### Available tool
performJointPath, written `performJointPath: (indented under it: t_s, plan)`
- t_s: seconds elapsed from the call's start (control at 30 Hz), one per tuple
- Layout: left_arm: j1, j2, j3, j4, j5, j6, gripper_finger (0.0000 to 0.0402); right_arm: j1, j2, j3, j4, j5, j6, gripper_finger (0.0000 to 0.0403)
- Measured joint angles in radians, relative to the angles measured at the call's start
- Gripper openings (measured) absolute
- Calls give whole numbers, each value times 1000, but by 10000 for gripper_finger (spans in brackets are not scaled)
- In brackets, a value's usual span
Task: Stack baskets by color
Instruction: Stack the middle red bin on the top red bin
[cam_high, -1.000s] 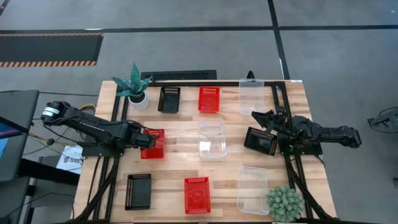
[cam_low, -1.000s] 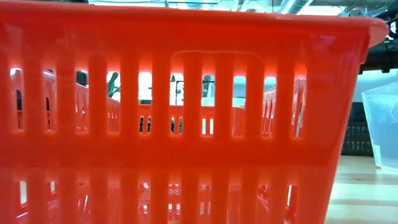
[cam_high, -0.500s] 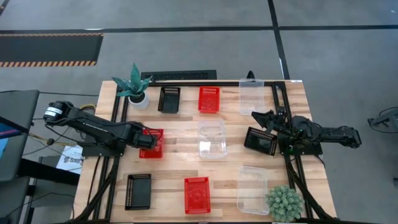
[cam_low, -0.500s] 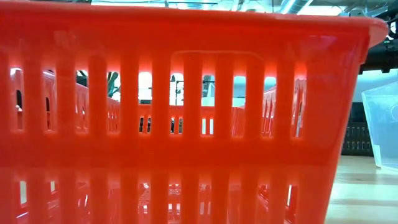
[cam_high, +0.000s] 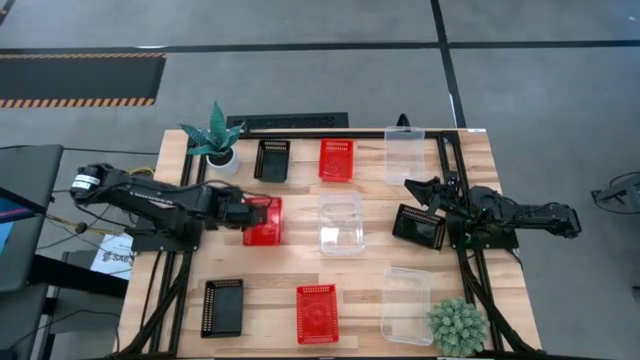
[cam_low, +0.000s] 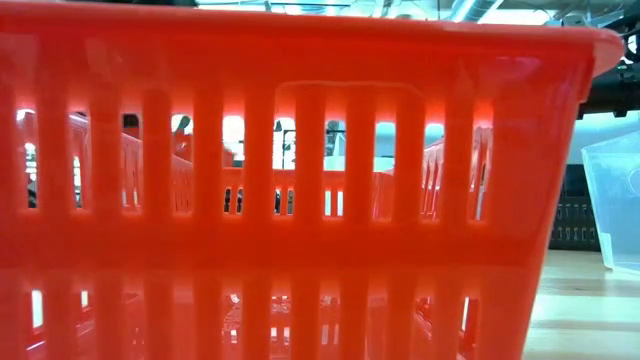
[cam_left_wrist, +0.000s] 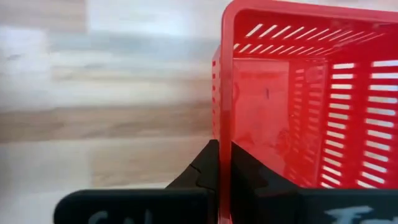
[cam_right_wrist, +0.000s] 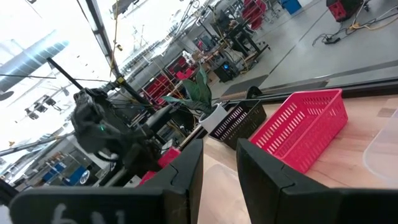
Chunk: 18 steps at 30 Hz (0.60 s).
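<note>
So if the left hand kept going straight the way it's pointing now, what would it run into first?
The left hand, shut on the rim of the red mesh plastic basket, points nearly straight down at the table top. Pushed on, that basket would probably meet the table top below it first, though heights are unclear.

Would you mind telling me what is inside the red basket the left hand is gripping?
Nothing shows inside the red basket: only its slotted walls and bare floor. The left hand pinches its rim, and the floor's near corner is hidden behind a finger.
</note>
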Motion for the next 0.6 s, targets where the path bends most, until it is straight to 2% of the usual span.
performJointPath:
  t_s: [0.13, 0.27, 0.47, 0.6]
  plan:
    - [71, 7, 93, 53, -64, 74, 0, 0, 0, 0, 0, 0, 0, 119]
    - [191, 71, 200, 160, -74, 262, 0, 0, 0, 0, 0, 0, 0, 119]
    - [362, 269, 427, 180, -70, 550, 0, 0, 0, 0, 0, 0, 0, 119]
    - [439, 414, 598, 179, -59, 707, 0, 0, 0, 0, 0, 0, 0, 119]
